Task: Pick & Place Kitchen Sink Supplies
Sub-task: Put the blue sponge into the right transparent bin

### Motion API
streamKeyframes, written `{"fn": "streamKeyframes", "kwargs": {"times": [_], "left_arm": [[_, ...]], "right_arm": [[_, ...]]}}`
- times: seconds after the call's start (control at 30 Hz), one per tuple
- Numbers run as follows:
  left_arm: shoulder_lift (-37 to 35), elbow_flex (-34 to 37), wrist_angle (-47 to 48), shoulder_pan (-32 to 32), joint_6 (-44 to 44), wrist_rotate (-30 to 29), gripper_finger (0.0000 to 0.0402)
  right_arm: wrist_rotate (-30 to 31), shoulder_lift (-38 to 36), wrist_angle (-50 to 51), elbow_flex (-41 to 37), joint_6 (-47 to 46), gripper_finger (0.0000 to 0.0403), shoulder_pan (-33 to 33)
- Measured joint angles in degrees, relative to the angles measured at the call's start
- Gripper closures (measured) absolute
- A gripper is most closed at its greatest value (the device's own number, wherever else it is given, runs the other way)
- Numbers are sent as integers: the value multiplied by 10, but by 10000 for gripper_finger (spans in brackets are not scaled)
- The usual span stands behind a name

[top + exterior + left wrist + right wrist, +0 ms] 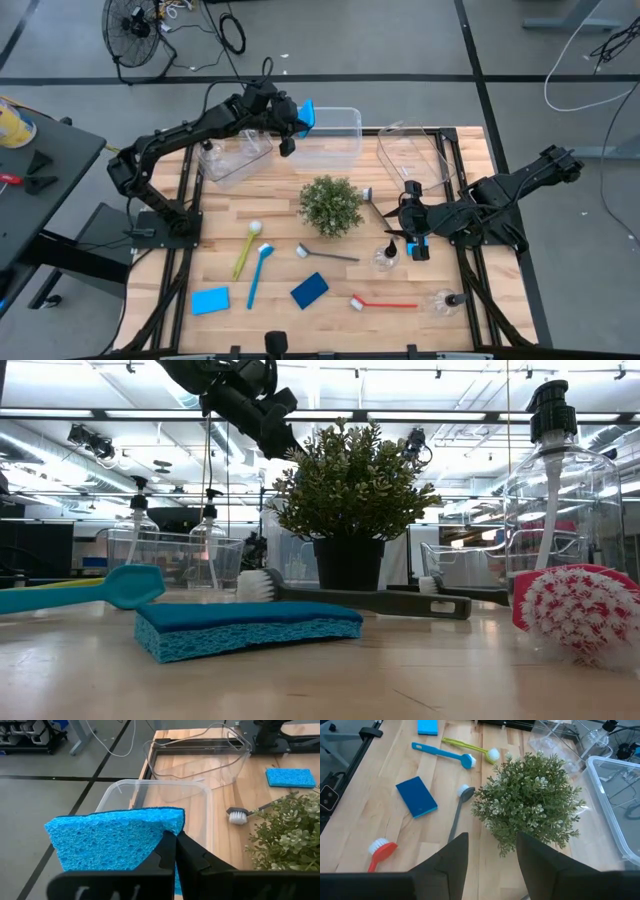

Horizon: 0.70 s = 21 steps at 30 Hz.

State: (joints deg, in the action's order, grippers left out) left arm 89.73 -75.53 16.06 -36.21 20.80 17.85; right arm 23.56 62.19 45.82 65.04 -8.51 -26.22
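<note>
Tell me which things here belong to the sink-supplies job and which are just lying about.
Job: held sponge in the left tool at a bin's edge; light blue sponge; dark blue sponge; yellow brush; blue brush; red brush; grey brush; bottle and second bottle near the open right tool; clear bins.
Lying about: plant.
</note>
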Motion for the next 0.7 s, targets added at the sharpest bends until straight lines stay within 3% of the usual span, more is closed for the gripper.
{"fn": "streamKeyframes", "kwargs": {"times": [0.23, 0.43, 0.6, 0.7], "left_arm": [[0, 0, -49, 1, -44, 44, 399], [0, 0, -145, 8, -100, 109, 399], [0, 0, -211, 12, -153, 208, 400], [0, 0, -246, 12, -214, 285, 400]], "right_arm": [[12, 0, 0, 0, 0, 234, 0], [130, 0, -1, 0, -18, 234, 0], [216, 0, -26, 0, -37, 234, 8], [222, 0, -59, 0, -55, 234, 22]]}}
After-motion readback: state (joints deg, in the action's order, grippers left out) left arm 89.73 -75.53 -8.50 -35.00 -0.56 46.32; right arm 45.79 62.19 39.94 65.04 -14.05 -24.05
